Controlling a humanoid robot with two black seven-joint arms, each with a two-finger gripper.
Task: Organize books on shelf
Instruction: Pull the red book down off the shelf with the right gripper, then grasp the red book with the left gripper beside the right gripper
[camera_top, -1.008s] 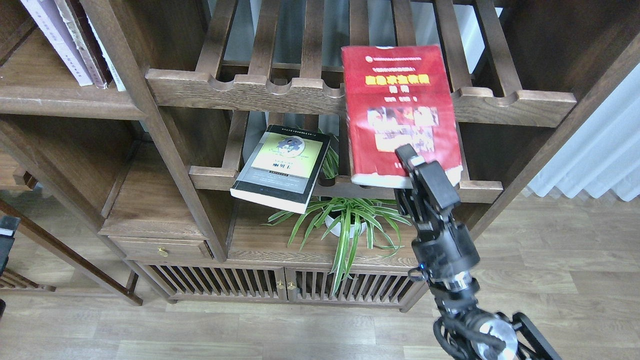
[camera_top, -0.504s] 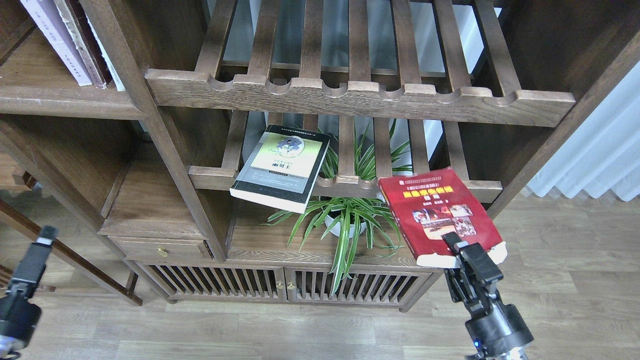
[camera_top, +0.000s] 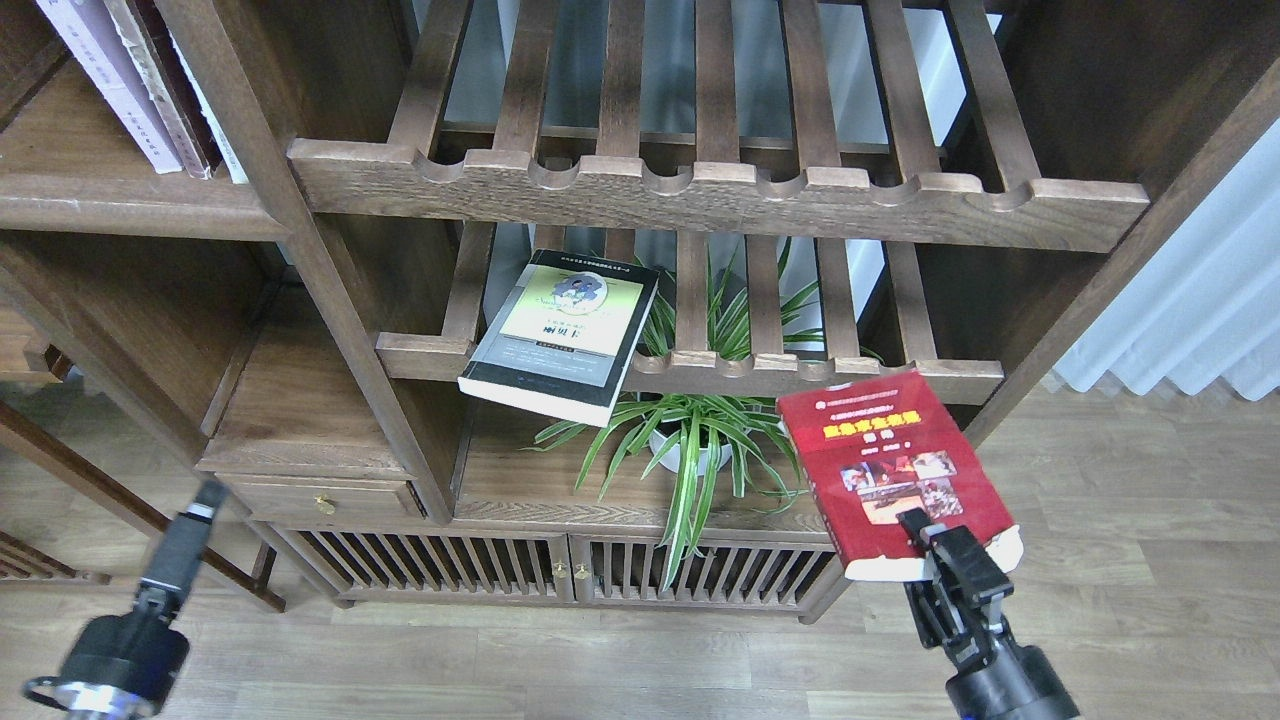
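Note:
My right gripper (camera_top: 935, 548) is shut on the near edge of the thick red book (camera_top: 885, 455) and holds it face up in the air, below and in front of the lower slatted rack. The black-grey book (camera_top: 565, 330) with a yellow-green panel lies flat on that rack and overhangs its front rail. A white-lilac book (camera_top: 95, 85) stands leaning with others on the solid dark shelf (camera_top: 130, 200) at the upper left. My left gripper (camera_top: 205, 497) is at the lower left, in front of the drawer, seen thin and dark.
Two slatted racks with notched front rails (camera_top: 700, 190) fill the middle of the bookcase. A potted spider plant (camera_top: 700, 440) stands under the lower rack. A cabinet with slatted doors (camera_top: 560, 565) is below. White curtains (camera_top: 1200, 300) hang at the right.
My right gripper has brought the red book down and to the right, away from the racks. My left arm has come down and further into view at the lower left.

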